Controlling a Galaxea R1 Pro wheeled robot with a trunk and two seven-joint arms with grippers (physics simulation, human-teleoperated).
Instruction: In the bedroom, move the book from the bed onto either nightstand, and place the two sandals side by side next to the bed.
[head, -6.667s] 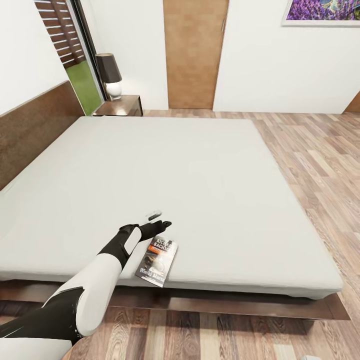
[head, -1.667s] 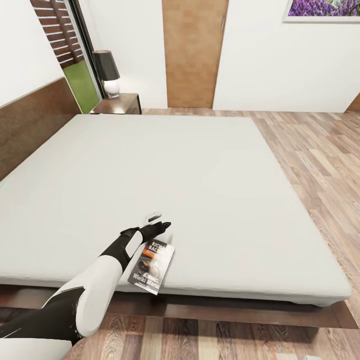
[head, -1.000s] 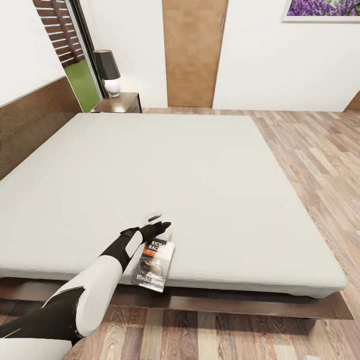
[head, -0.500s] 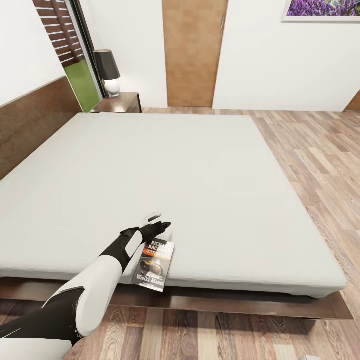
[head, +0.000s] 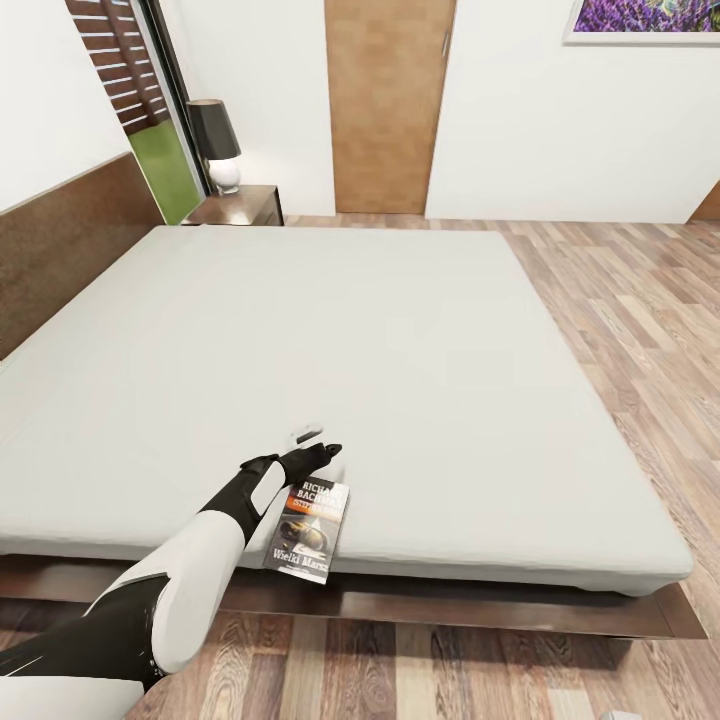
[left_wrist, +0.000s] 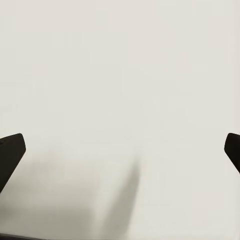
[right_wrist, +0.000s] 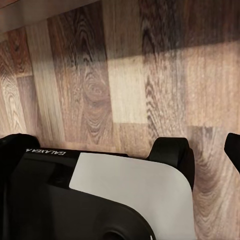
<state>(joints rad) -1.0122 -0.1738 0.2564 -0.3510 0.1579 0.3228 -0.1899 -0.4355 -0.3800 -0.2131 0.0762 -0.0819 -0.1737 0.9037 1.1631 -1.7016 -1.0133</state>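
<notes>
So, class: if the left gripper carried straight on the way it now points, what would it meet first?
Probably the bed: the left gripper, open, points over its pale mattress, with the book beside it, out of line.

Pale grey bed (head: 400, 330); dark orange-banded book (head: 308, 531); brown plank floor (head: 640, 300).

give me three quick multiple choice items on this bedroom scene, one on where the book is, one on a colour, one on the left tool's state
1. Where does the book lie?
A. on the nightstand
B. at the bed's near edge
C. on the floor

2. What colour is the lamp shade?
A. dark
B. yellow
C. red

3. How is the left tool?
A. shut on the book
B. open, over the mattress
C. shut on the lamp

Answers: B, the book overhangs the edge of the bed; A, the shade is dark above a white base; B, the fingers stand wide apart in the left wrist view, bare mattress between.
</notes>
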